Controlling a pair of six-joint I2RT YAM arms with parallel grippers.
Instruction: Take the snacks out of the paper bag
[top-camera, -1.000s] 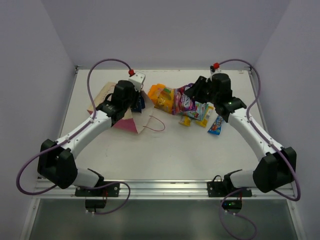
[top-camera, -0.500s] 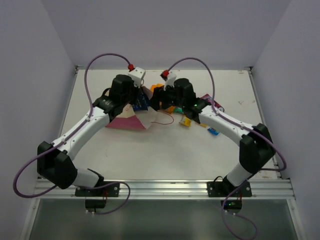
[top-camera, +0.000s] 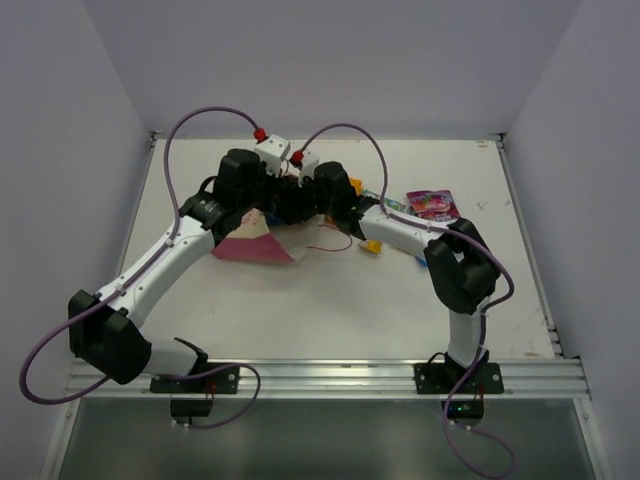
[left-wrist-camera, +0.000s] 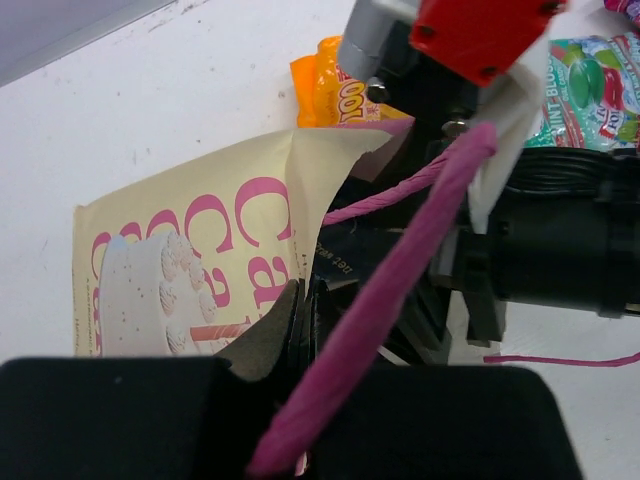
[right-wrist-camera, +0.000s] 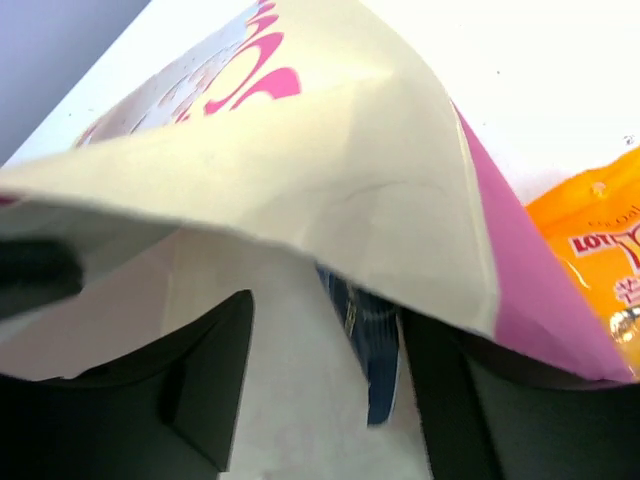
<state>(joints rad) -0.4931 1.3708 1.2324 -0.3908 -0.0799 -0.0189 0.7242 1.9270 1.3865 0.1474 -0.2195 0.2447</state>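
Note:
The paper bag (top-camera: 250, 243) lies on its side, cream front up, pink sides showing. My left gripper (left-wrist-camera: 300, 315) is shut on the edge of the bag's cream front (left-wrist-camera: 190, 260) and holds the mouth up; a pink cord handle (left-wrist-camera: 400, 260) crosses its view. My right gripper (right-wrist-camera: 320, 390) is open inside the bag's mouth, under the cream flap (right-wrist-camera: 300, 170). A dark blue snack bag (right-wrist-camera: 375, 345) lies between its fingers, nearer the right one, ungripped. In the top view both grippers (top-camera: 285, 205) meet at the bag's mouth. An orange packet (right-wrist-camera: 600, 240) lies just outside the bag.
A purple packet (top-camera: 430, 203) lies at the back right. A small yellow packet (top-camera: 370, 245) and a blue one (top-camera: 423, 262) lie right of the bag. A green packet (left-wrist-camera: 590, 90) sits by the right arm. A loose cord handle (top-camera: 325, 240) trails on the table.
My right arm has swung left from the pile of snacks to the bag's mouth. My left gripper has risen slightly, still on the bag's edge.

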